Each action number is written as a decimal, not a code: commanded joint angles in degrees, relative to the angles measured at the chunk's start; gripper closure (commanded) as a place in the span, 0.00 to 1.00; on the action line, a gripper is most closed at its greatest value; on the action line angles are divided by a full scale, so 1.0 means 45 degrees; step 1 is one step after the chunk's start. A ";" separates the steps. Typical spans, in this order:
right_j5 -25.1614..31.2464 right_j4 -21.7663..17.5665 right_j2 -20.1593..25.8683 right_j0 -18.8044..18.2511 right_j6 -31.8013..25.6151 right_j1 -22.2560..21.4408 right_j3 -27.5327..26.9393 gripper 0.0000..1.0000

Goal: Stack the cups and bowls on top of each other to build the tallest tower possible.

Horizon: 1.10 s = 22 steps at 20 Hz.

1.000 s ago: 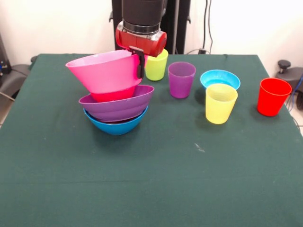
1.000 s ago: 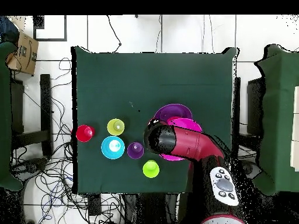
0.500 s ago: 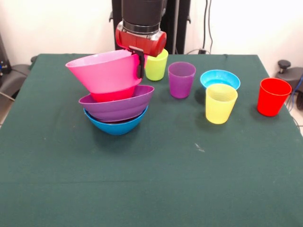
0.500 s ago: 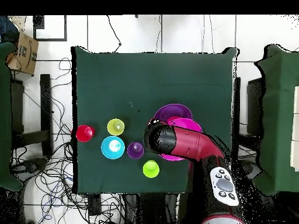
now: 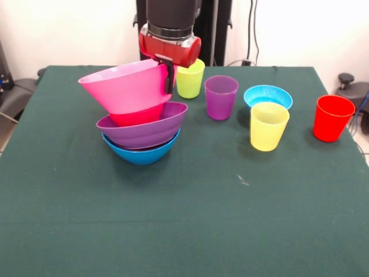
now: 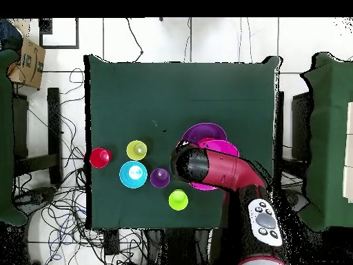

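The tower stands left of centre: the medium blue bowl (image 5: 141, 152) at the base, the large purple bowl (image 5: 144, 130) in it, a small red bowl (image 5: 137, 115), then the very large pink bowl (image 5: 127, 86) tilted on top. My gripper (image 5: 167, 81) is shut on the pink bowl's right rim, one black finger (image 5: 169, 78) outside the wall. The lime green cup (image 5: 190, 79), purple cup (image 5: 221, 97), yellow cup (image 5: 268, 126), red cup (image 5: 332, 118) and light blue bowl (image 5: 268, 96) stand apart on the table. The orange bowl is hidden.
In the overhead view my arm (image 6: 220, 172) covers most of the pink bowl (image 6: 226, 146); the purple bowl (image 6: 204, 130) shows beyond it. The cups there are the lime (image 6: 178, 200), purple (image 6: 159, 177), yellow (image 6: 136, 149) and red (image 6: 100, 157) ones, around the light blue bowl (image 6: 132, 174).
My gripper has shifted slightly up and to the left in the front view, with the pink bowl's rim in it. The cups have not moved.
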 commanded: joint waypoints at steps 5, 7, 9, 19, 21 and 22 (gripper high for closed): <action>0.2594 0.0834 0.0356 0.0697 0.1516 0.0094 -0.1648 1.00; 0.2696 0.0920 0.0377 0.0720 0.1498 0.0090 -0.1722 1.00; 0.2776 0.0976 0.0355 0.0773 0.1523 0.0148 -0.1858 1.00; 0.1949 0.0929 0.0479 0.0686 0.1407 0.1010 -0.2181 1.00; 0.1719 0.0923 0.0559 0.0617 0.1366 0.1168 -0.2207 1.00; 0.1614 0.0923 0.0581 0.0594 0.1364 0.1236 -0.2218 1.00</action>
